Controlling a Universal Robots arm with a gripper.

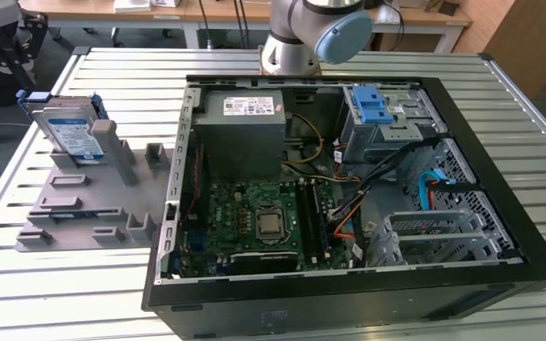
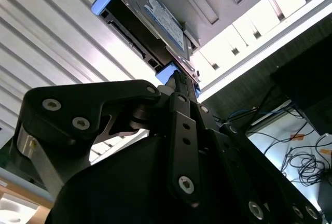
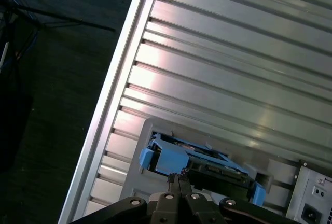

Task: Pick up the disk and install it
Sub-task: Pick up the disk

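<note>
Holder: your disk point(image 1: 72, 135) stands upright in the grey holder point(image 1: 74, 213), at the exterior view's left of the open computer case point(image 1: 349, 302).
Gripper: your gripper point(image 3: 178, 178) points down at the disk, clear of it, with its fingers pressed together and nothing held.

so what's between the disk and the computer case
Between the disk and the computer case: a grey fixture plate with upright posts, in the exterior view.

A robot lab or workshop, metal table point(image 1: 65, 298) made of long slats, robot arm point(image 1: 311, 28) standing at its far edge, open computer point(image 1: 349, 302) lying on it, grey holder point(image 1: 74, 213) at the exterior view's left, wooden desks point(image 1: 93, 8) far behind, loose wires point(image 2: 306, 162) on the floor.
</note>
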